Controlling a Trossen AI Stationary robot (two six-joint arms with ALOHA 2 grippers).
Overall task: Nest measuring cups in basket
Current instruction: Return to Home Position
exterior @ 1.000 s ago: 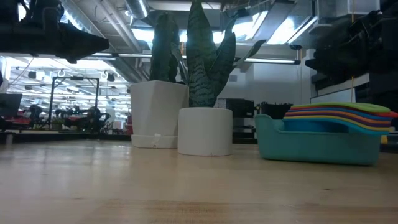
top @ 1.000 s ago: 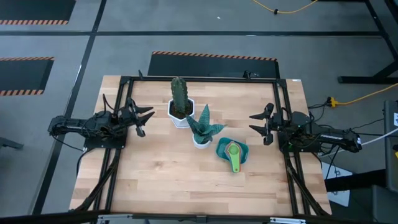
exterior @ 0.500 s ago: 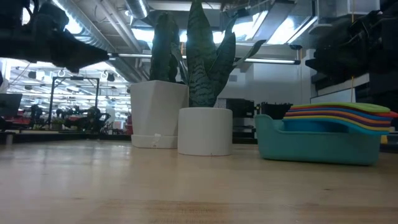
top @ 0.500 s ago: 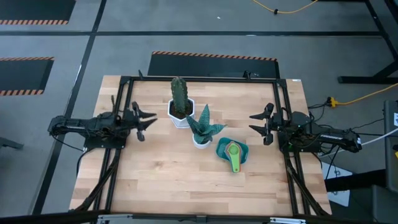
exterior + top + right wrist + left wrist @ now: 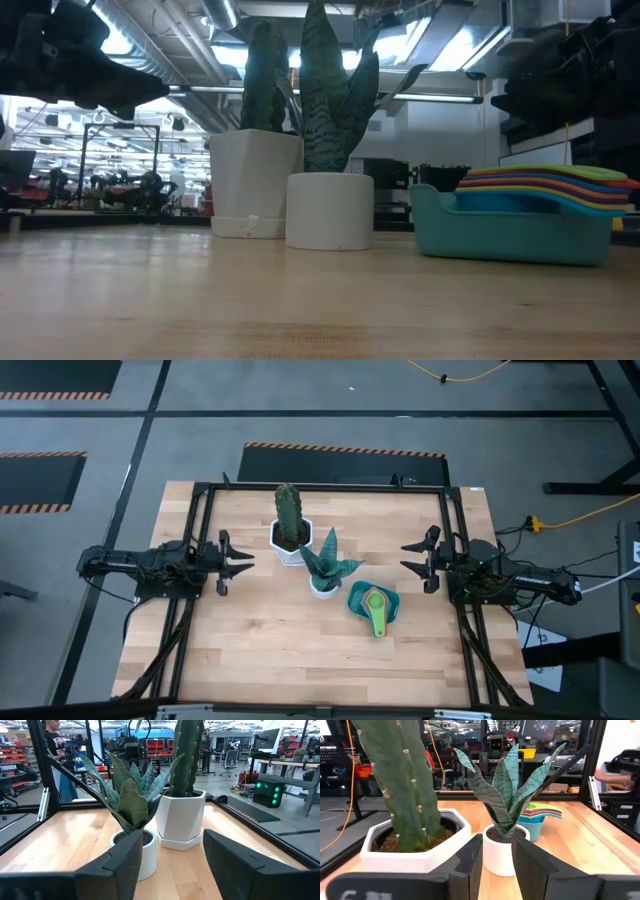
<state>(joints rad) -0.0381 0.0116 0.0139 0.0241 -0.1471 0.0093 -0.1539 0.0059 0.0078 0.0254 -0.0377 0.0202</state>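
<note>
Left gripper [image 5: 235, 551] sits at the table's left side, fingers slightly parted. Right gripper [image 5: 408, 557] sits at the right side, fingers spread wider. Neither holds anything. Measuring cups [image 5: 375, 605] are nested in the basket [image 5: 353, 600], just beside the snake plant pot [image 5: 323, 588], green on top, handles poking past the rim. I'd judge the stack light, stiff, slick plastic that could slide apart. Best pinched across the bunched handles. No writing I can read on cups or basket.
</note>
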